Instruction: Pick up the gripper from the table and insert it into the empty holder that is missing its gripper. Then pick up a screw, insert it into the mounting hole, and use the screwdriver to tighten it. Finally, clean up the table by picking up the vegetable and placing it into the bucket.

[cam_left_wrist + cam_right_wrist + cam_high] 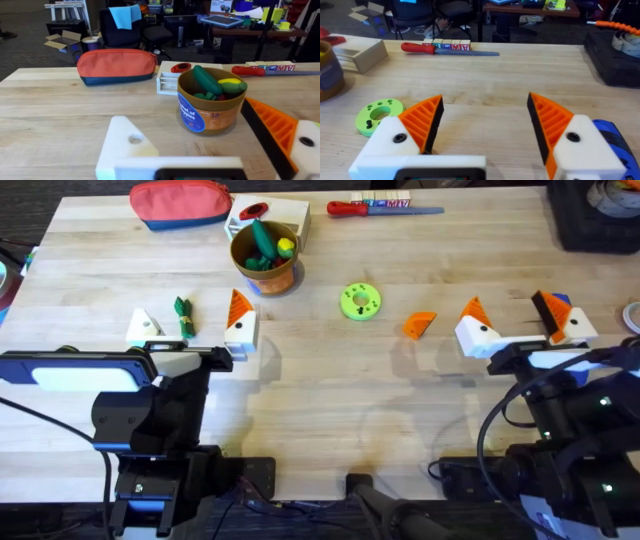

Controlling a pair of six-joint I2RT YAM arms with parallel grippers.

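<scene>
Centrally, small orange triangular gripper [420,325] loose on table [330,395], both end effectors spread apart.

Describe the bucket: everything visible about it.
The bucket is a small round tan-brown cup with an orange-brown rim, looking like plastic or card, with a blue label on its side. It stands upright on the wooden table, at the far side left of centre, in front of a white box. Green and yellow toy vegetables poke above its rim. No gripper touches it.
</scene>
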